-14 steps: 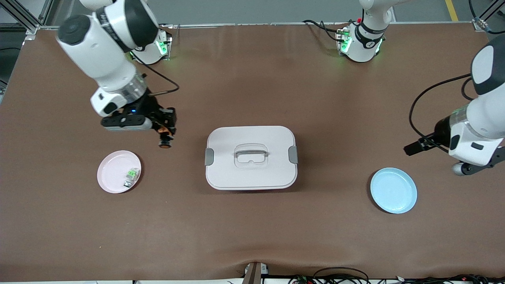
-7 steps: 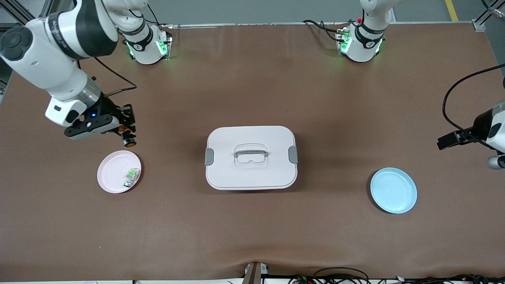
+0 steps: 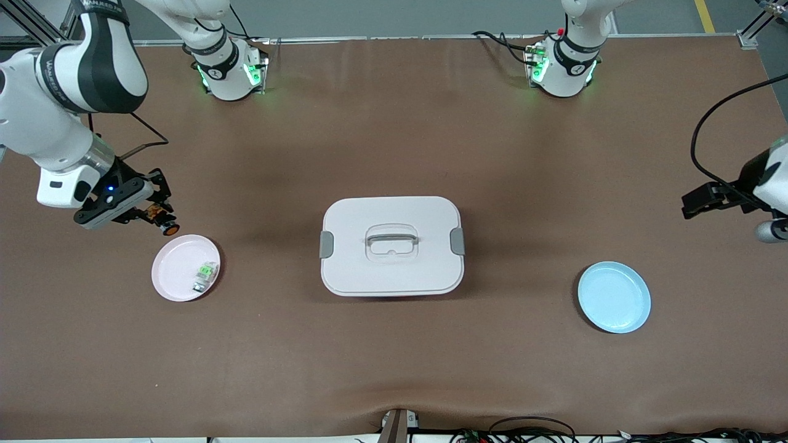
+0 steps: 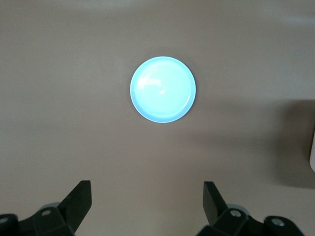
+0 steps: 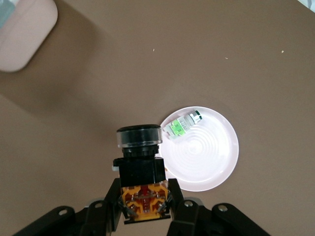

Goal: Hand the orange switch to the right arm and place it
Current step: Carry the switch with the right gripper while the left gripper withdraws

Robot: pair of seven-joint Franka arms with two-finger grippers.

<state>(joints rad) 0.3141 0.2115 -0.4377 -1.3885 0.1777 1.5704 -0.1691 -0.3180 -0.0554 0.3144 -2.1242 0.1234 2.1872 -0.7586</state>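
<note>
My right gripper (image 3: pixel 155 212) hangs in the air high up near the pink plate (image 3: pixel 175 271), toward the right arm's end of the table. It is shut on the orange switch (image 3: pixel 165 226), a black-and-orange push-button part whose round cap points sideways. In the right wrist view the orange switch (image 5: pixel 141 169) sits clamped between the black fingers (image 5: pixel 109 204), beside the pink plate (image 5: pixel 211 162). My left gripper (image 4: pixel 146 194) is open with nothing between its fingers, high over the blue plate (image 4: pixel 163 89) at the left arm's end, at the frame's edge in the front view.
A small green-and-white part (image 3: pixel 206 271) lies on the pink plate. A white lidded box (image 3: pixel 391 246) with a grey handle stands mid-table. The blue plate (image 3: pixel 614 297) lies nearer the front camera than the left arm's hand.
My right gripper has carried the orange switch away from the white box toward the right arm's end, nearing the pink plate. The left arm has drawn back toward the table's edge.
</note>
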